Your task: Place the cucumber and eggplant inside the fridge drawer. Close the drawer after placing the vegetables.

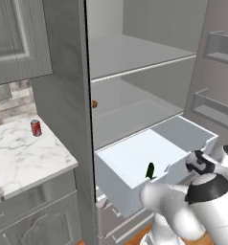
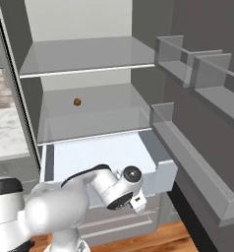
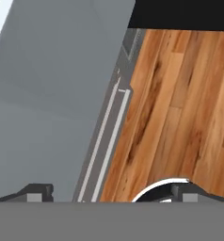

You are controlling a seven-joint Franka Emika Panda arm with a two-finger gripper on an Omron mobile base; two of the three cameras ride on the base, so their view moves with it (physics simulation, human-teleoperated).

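The fridge drawer [image 1: 135,155] stands pulled out of the open fridge, a pale blue-white bin also seen in the right base view [image 2: 97,152]. The dark green cucumber [image 1: 150,170] is inside it near the front wall. The eggplant is out of view. My gripper [image 3: 109,194] hangs low in front of the drawer's front panel [image 3: 48,94], pointing down at the floor. Its fingertips [image 3: 36,192] stand wide apart with nothing between them, so it is open. In the right base view my hand [image 2: 129,183] sits just before the drawer's front.
A red soda can [image 1: 36,128] stands on the marble counter [image 1: 20,158] to the left. A small brown ball [image 2: 77,102] lies on the shelf above the drawer. Door shelves [image 2: 197,162] jut out on the right. Grey lower drawers [image 3: 104,141] and wood floor [image 3: 180,103] lie below.
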